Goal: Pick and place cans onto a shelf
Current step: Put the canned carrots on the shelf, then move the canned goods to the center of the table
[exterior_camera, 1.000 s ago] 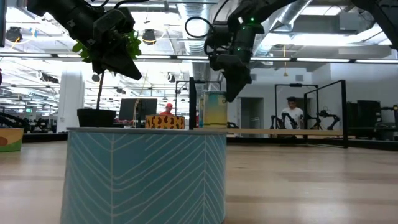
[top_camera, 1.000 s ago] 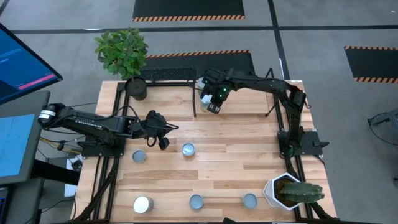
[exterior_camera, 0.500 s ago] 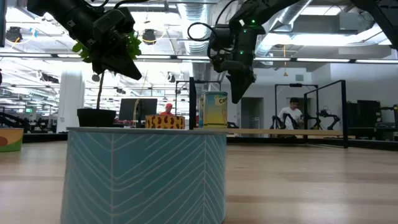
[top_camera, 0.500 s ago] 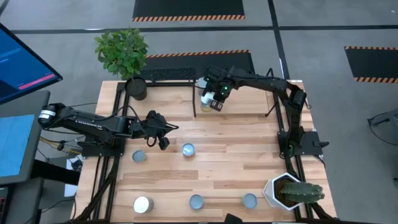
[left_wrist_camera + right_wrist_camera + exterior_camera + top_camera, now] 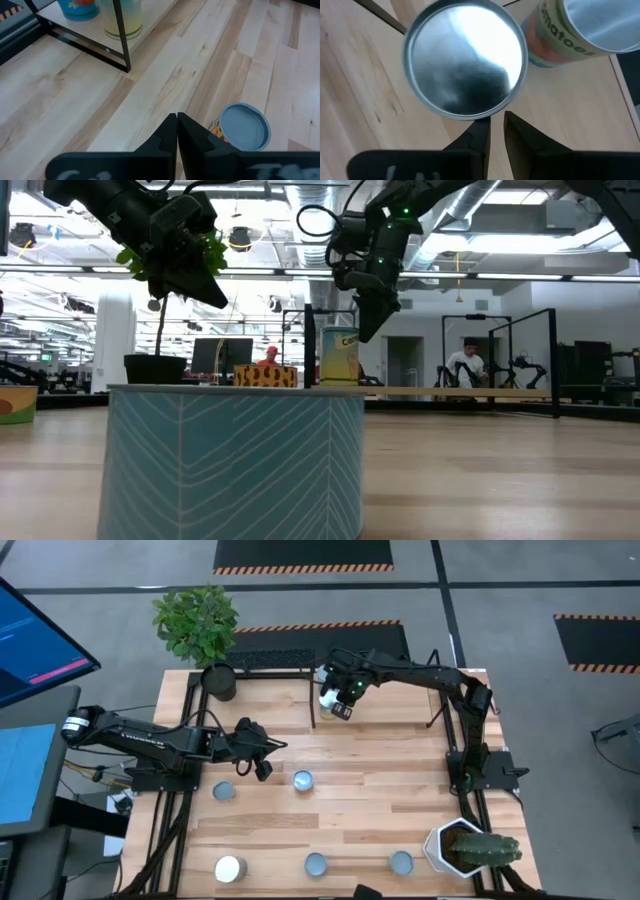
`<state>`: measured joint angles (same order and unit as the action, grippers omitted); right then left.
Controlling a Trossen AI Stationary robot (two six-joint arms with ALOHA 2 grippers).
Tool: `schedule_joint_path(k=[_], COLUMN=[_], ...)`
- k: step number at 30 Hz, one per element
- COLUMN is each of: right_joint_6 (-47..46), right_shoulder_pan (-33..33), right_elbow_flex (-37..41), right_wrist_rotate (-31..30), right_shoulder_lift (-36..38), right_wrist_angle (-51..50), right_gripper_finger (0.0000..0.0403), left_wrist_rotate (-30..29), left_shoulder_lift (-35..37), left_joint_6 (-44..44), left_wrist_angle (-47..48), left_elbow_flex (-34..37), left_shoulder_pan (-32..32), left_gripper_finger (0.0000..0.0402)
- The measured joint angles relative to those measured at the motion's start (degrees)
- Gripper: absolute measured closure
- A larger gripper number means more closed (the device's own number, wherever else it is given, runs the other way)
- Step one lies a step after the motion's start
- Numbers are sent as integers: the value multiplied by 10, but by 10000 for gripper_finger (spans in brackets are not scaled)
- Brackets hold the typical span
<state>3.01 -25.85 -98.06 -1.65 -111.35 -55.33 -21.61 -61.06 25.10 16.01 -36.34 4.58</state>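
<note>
— Position of right gripper [image 5: 496,119]?

— Hanging over the left end of the shelf [image 5: 312,712], at the far side of the table [image 5: 380,810]. Fingers drawn almost together, only a thin slit between, pinching nothing. Tips right at the rim of a silvery-topped can [image 5: 465,65] standing on the shelf.

— Anything crowding it there?

— Second can [image 5: 580,30], tomato label, just beside the first. Thin black shelf rods close on the left side only.

— And left gripper [image 5: 176,116]?

— Low over the boards, left of centre. Fingers pressed flat together, empty. Blue-topped can [image 5: 245,127] just beside the tips, apart from them. Shelf's near corner post farther ahead, with bare wood between.

— Open room elsewhere?

— Wide bare strip across mid-table, from shelf front to the front row. Front-row cans [image 5: 315,864] spaced out along the near edge, well apart from each other. One lone can [image 5: 224,791] near the left edge, close on the near side of the left gripper. Cactus pot [image 5: 445,845] filling the front right corner; black plant pot [image 5: 220,680] at the back left, well to the left of the shelf.
</note>
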Motion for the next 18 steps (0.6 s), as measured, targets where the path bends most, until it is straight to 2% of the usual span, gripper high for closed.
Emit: schedule_joint_path(k=[9, 15, 18], right_joint_6=[-22, -51, -55], right_shoulder_pan=[0, 13, 36], right_elbow_flex=[0, -38, -40], right_wrist_rotate=[3, 88, 93], right_shoulder_lift=[0, 2, 2], right_wrist_angle=[-32, -199, -273], right_gripper_finger=[326, 326, 326], left_wrist_rotate=[3, 21, 27], left_shoulder_lift=[0, 0, 0], left_joint_6=[0, 16, 60], left_wrist_angle=[0, 6, 100], left_elbow_flex=[0, -1, -22], left_shoulder_pan=[0, 0, 1], left_gripper_finger=[402, 401, 401])
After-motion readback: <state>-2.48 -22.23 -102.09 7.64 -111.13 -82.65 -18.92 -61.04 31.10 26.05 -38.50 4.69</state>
